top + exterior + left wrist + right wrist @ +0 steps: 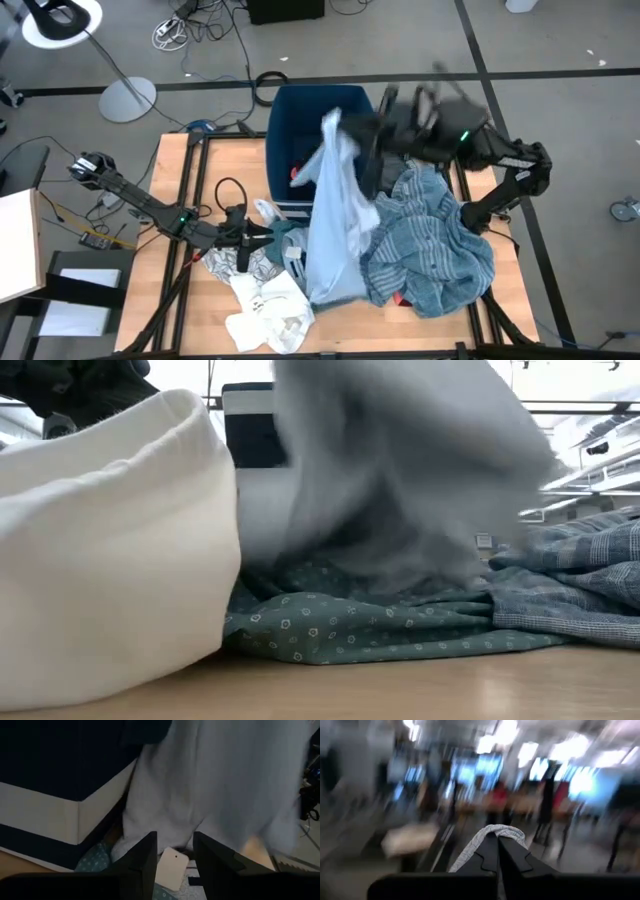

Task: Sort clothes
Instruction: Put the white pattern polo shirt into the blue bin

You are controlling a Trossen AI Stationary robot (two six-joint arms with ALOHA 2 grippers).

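Note:
My right gripper (345,128) is raised over the dark blue bin (300,110) and is shut on the light blue shirt (332,220). The shirt hangs down across the pile and also shows in the low view (400,470). The teal striped cloth (435,245) lies at the right. The green printed shirt (350,625) and white garments (265,310) lie at the near left. My left gripper (175,862) is open, low beside the bin, pointing at the hanging shirt (215,785). My right gripper pinches a bunched fold of the light blue shirt (492,832) between its two shut fingers. In the high view the held part is the shirt's upper end (335,130). The shirt hangs slack below the fingers, and its lower end (325,285) rests on the pile.
The bin's white-striped wall (60,820) stands close beside my left gripper. A white tag (172,867) lies between its fingers' ends on the pile. A small red piece (400,298) shows under the striped cloth. Bare wood (180,160) lies at the far left.

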